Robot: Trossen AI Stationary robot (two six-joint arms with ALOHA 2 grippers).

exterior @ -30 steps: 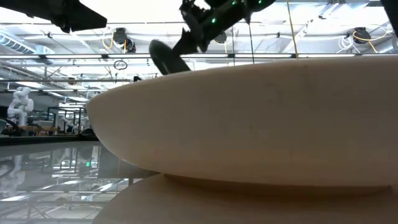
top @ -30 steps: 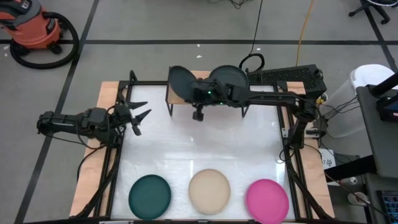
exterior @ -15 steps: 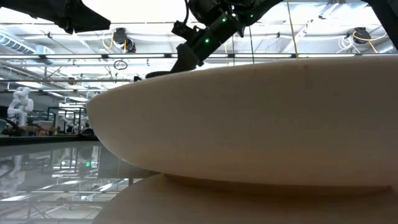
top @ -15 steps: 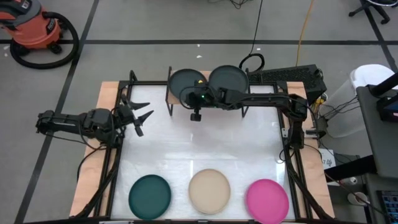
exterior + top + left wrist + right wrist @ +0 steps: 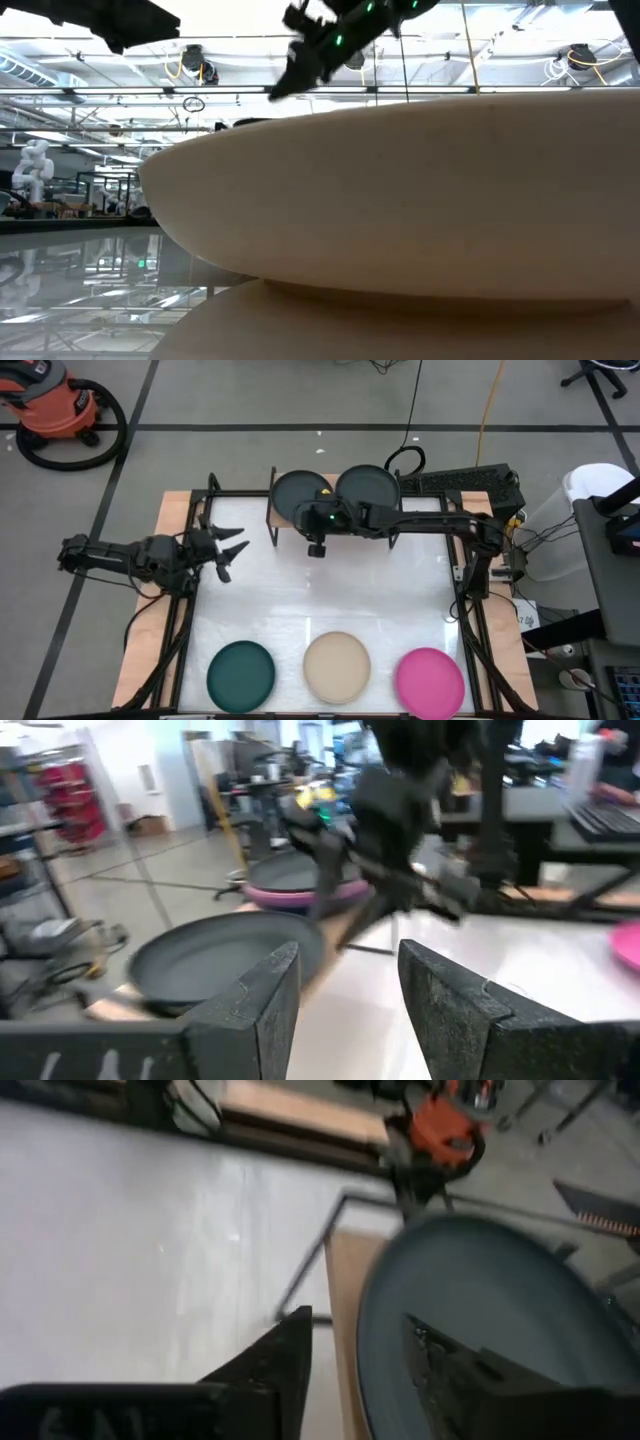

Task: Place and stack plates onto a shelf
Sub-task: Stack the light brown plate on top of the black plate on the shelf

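Note:
The shelf (image 5: 323,481) stands at the table's far middle. A dark grey plate (image 5: 293,490) lies flat on its left half. On its right half another dark plate (image 5: 368,486) tops a purple plate (image 5: 300,897). My right gripper (image 5: 305,513) is open at the left plate's near rim (image 5: 372,1330), which shows between its parted fingers. My left gripper (image 5: 228,550) hovers open at the table's left side, pointing at the shelf. Teal (image 5: 240,673), beige (image 5: 337,666) and magenta (image 5: 430,681) plates lie along the near edge.
The beige plate (image 5: 400,200) fills most of the low view. Black frame rails (image 5: 190,590) run along the table's left and right sides. An orange vacuum (image 5: 55,405) stands on the floor beyond the far left corner. The white tabletop (image 5: 330,595) lies between shelf and near plates.
My right gripper has brought the dark plate down from a tilt until it lies flat on the shelf's left half. It has then opened, let the plate go and risen a little.

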